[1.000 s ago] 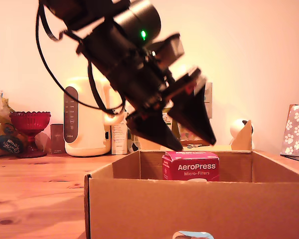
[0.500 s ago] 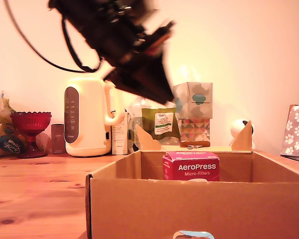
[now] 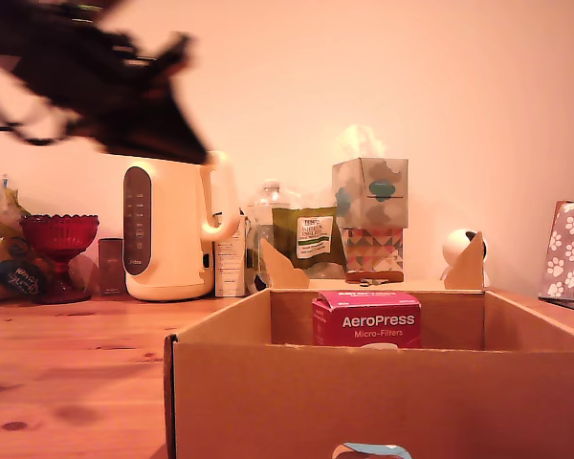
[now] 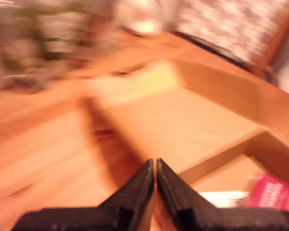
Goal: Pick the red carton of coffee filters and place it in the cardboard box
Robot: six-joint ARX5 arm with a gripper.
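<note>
Gripper (image 4: 155, 166): empty, its two black fingers pressed almost together, only a sliver between the tips; in the exterior view it is a dark blur (image 3: 177, 143) high at that view's left, above the kettle.
Red carton of coffee filters (image 3: 366, 318): standing upright inside the cardboard box, towards its back wall, white "AeroPress Micro-Filters" lettering facing out.
Cardboard box (image 3: 268, 392): on the wooden table (image 3: 67, 373), flaps up, front wall nearest.
Behind: cream kettle (image 3: 167, 229), red glass goblet (image 3: 57, 239), patterned tissue box (image 3: 371, 218).
</note>
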